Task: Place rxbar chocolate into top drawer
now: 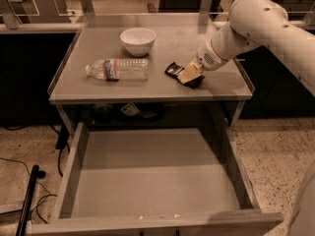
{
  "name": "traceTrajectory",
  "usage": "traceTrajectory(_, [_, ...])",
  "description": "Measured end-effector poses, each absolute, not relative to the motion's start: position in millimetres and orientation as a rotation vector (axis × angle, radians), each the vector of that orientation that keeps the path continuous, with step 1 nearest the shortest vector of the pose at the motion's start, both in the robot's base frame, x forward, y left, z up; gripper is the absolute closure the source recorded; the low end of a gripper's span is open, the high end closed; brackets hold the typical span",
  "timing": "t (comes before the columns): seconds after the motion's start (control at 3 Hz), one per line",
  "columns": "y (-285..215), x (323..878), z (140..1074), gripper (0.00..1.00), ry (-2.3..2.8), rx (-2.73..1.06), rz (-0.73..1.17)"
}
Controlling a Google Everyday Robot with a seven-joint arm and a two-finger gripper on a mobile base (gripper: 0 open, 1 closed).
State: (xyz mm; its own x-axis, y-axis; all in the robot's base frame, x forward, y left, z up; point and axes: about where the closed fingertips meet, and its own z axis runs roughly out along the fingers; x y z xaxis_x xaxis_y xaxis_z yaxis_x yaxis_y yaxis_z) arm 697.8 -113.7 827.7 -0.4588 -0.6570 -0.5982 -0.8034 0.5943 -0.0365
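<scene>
The rxbar chocolate (173, 70), a small flat bar in a black wrapper, lies on the grey tabletop right of centre. My gripper (190, 74) comes in from the right on the white arm and is down on the bar's right end, covering it. The top drawer (152, 173) is pulled wide open below the table's front edge, and its flat grey bottom is bare.
A clear plastic water bottle (118, 69) lies on its side at the left of the tabletop (221, 85). A white bowl (138, 41) stands behind it. Cables and a black pole (27, 203) lie on the floor at the left.
</scene>
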Motion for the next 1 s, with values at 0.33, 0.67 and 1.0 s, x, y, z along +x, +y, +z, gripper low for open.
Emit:
traceTrajectory(0.33, [-113.8, 690.6, 842.3, 1.0, 2.242, -1.178, 0.318])
traceTrajectory(0.67, [-122.8, 675.4, 873.0, 1.0, 2.211, -1.188, 0.309])
traceTrajectory(1.0, [-133.4, 651.9, 901.8, 1.0, 2.167, -1.196, 0.313])
